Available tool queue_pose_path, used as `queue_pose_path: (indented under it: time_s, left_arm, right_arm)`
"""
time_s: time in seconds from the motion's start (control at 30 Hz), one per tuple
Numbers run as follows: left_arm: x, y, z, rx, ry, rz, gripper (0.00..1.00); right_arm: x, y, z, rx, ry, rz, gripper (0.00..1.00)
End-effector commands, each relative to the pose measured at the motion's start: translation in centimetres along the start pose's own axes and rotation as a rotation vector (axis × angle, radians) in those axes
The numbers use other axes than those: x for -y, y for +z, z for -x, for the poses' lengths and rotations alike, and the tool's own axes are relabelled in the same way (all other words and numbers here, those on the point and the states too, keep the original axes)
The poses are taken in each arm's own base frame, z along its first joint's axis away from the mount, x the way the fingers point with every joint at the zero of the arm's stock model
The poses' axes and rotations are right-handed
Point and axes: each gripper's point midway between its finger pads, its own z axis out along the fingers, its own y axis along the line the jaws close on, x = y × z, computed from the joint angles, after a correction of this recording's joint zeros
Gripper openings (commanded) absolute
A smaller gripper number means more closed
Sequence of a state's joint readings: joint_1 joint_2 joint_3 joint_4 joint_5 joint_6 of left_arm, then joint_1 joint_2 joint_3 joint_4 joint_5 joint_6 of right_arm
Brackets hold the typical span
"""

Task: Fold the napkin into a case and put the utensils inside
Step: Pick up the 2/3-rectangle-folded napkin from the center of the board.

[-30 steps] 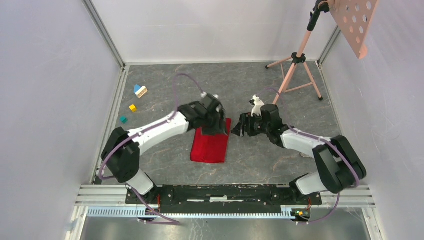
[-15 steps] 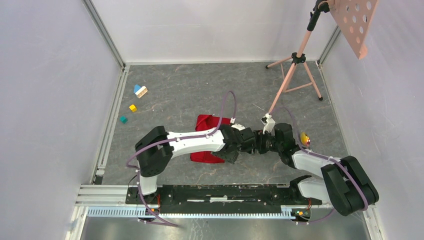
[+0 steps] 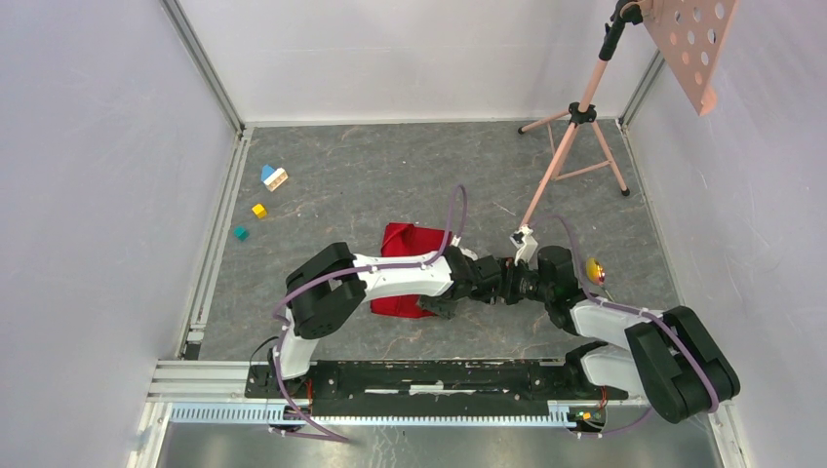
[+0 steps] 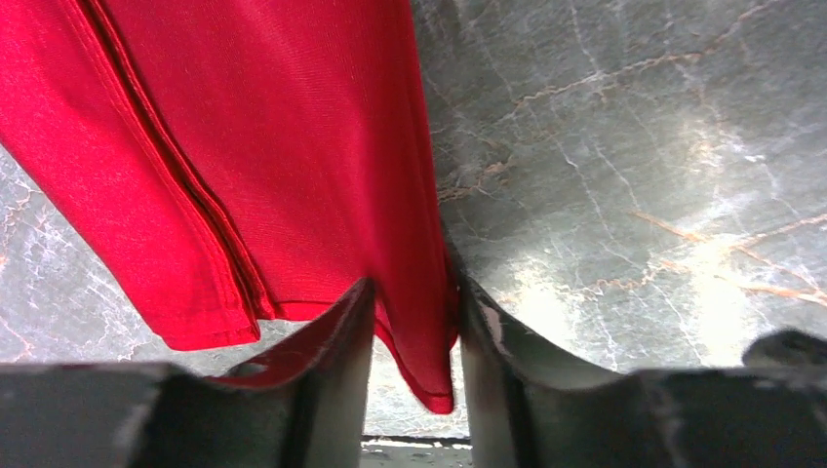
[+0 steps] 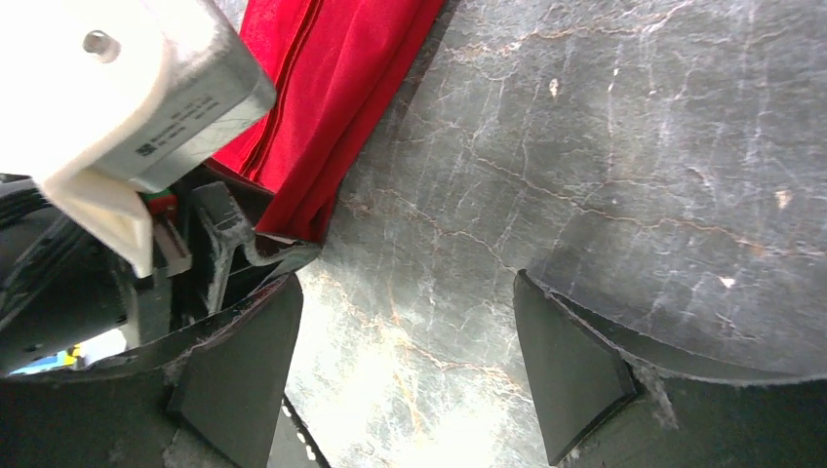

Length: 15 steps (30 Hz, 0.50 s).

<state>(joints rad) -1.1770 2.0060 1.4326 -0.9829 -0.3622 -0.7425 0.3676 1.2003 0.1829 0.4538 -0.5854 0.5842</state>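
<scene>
The red napkin point(image 3: 402, 242) lies folded into a rough square on the dark floor, partly under my left arm. In the left wrist view the napkin point(image 4: 244, 146) shows stacked folded layers. My left gripper point(image 3: 441, 304) is at its near right corner. There the left gripper point(image 4: 412, 292) is closing on a loose edge of cloth that stands up between the fingers. My right gripper point(image 3: 499, 291) is open and empty, just right of the left one over bare floor point(image 5: 405, 292). A gold spoon point(image 3: 595, 270) lies beside my right forearm. No silver utensils show.
Small toy blocks point(image 3: 274, 177) point(image 3: 258, 210) point(image 3: 240, 233) lie at the far left. A pink tripod stand point(image 3: 575, 122) stands at the back right, with a pegboard point(image 3: 688, 44) above it. White walls close in on three sides.
My left gripper has moved from the napkin's far end to its near right corner and is closing on the cloth edge. My right gripper has pulled nearer, uncovering the gold spoon.
</scene>
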Motion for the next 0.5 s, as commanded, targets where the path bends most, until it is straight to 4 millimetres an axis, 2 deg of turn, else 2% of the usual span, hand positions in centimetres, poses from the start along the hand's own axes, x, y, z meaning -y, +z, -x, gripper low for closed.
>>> queue_pose_path:
  time_s: [0.0,0.07,0.13,0.23,0.33,0.4,0.47]
  left_arm:
    - [-0.5,1.1,-0.2,-0.004,-0.035,0.010,0.35]
    - [-0.9,1.1,-0.2,-0.003,-0.035,0.008,0.20]
    - [-1.6,0.9,0.0,0.006,-0.052,0.012,0.09]
    - [-2.4,0.1,0.8,0.042,-0.073,0.007,0.03]
    - [-2.9,-1.2,1.6,0.082,-0.105,-0.019,0.02]
    - [-3.2,-2.0,2.0,0.104,-0.128,-0.046,0.02]
    - [-3.5,-2.7,2.3,0.120,-0.140,-0.062,0.02]
  right_arm:
    - [-0.9,0.2,-0.3,-0.002,0.031,0.045,0.86]
    - [-1.2,0.4,-0.3,-0.003,0.044,0.056,0.87]
    - [-1.6,0.7,-0.4,-0.009,0.072,0.073,0.87]
    - [-2.5,1.0,-0.1,0.018,0.140,0.112,0.87]
    - [-4.1,1.1,1.4,0.093,0.227,0.187,0.89]
    - [-4.3,1.8,2.0,0.101,0.268,0.187,0.96]
    - [-4.9,2.6,2.7,0.108,0.294,0.204,0.96]
